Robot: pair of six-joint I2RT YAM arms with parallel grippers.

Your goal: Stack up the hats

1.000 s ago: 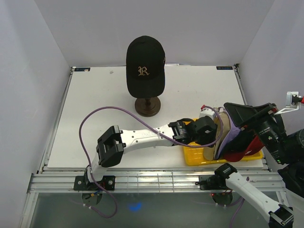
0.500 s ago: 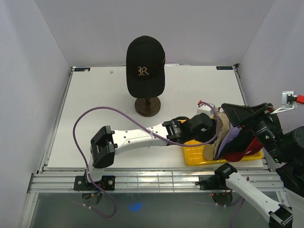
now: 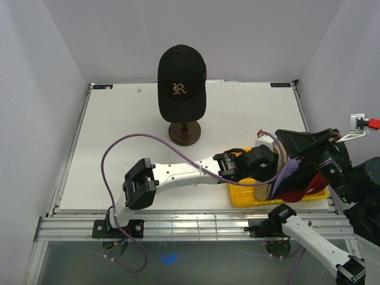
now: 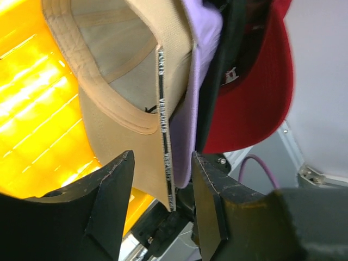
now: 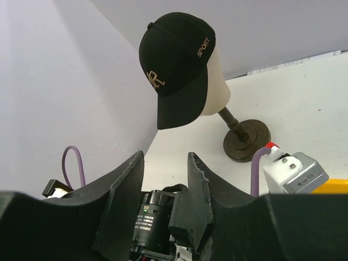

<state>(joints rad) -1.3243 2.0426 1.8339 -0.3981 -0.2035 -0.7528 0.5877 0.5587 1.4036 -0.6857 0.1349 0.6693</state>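
Left hand (image 4: 162, 156) reaches into the yellow tray (image 3: 246, 196) at the near right corner of the table (image 3: 119, 136), its two fingers (image 4: 109, 201) spread wide on either side of the rear edge of the tan cap (image 4: 109, 98). A black printed strip runs down that edge in the gap between them; whether either finger presses on the fabric cannot be told. Four caps stand on edge in the tray, packed side by side. From the left wrist view they run tan, then the lavender cap (image 4: 201, 32) touching it, then a second black cap (image 4: 217, 65) showing only as a dark sliver, then the red cap (image 4: 255, 92) on the outside with its brim curving down. The right hand (image 5: 163, 157) hangs over the right end of the tray, above these caps, pointing toward the left end of the table. Its fingers stand a little apart with nothing between them, and part of the left arm shows through the gap. The black cap with the gold R (image 3: 181, 74) sits apart from the rest, on the beige mannequin head (image 5: 217, 81), brim tipped downward and the word SPORT on its side. The head's dark wooden stand (image 3: 184, 132) rests on the table midway along, nearer the far edge. A purple cable (image 3: 119, 145) loops over the left arm.
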